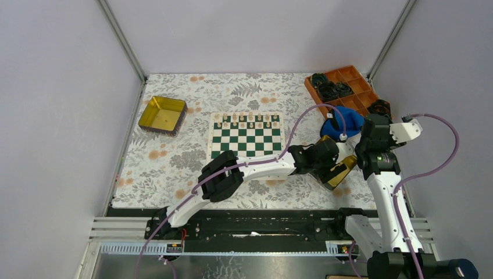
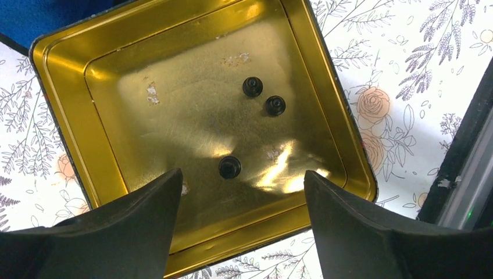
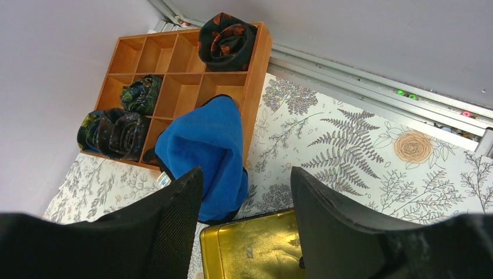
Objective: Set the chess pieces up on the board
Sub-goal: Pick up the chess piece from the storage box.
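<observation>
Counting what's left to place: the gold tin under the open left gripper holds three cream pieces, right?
No: the three pieces in the gold tin under the open left gripper are black, not cream; the left wrist view shows it.

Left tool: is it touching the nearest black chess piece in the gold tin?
Apart. The left wrist view shows bare tin between the piece and both fingers of the left tool.

The room was evenly and fairly brightly lit from overhead. On the floor of the gold tin [image 2: 64, 116], white glare streaked toward the near wall and flared in one far corner, with a dimmer patch across the middle. Just in front of the tin, the dark fingers [image 2: 128, 232] looked blurred and almost featureless.
</observation>
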Motion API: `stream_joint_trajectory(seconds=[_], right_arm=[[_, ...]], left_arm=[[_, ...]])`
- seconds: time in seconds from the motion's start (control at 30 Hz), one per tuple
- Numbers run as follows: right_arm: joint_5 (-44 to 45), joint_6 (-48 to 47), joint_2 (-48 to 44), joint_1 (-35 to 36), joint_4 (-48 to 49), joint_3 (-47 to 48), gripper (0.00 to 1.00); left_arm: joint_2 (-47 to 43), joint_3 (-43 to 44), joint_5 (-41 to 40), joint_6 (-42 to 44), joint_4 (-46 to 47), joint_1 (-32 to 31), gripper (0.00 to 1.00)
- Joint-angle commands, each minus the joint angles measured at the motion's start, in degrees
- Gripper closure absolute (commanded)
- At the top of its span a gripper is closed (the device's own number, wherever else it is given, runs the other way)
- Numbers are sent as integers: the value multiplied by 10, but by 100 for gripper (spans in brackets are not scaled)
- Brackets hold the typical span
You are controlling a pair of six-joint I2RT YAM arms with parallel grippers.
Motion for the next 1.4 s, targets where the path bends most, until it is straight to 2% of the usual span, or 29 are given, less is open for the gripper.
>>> stream_joint_trajectory(seconds=[0.0, 0.63, 1.37], right_arm=[[21, 10, -4, -2, 13, 14, 37], [12, 11, 8, -2, 27, 5, 37], [13, 10, 5, -2, 29, 0, 37]], left_arm=[[13, 35, -5, 11, 7, 2, 19], [49, 66, -16, -34, -35, 30, 27], [71, 99, 43, -29, -75, 30, 39]])
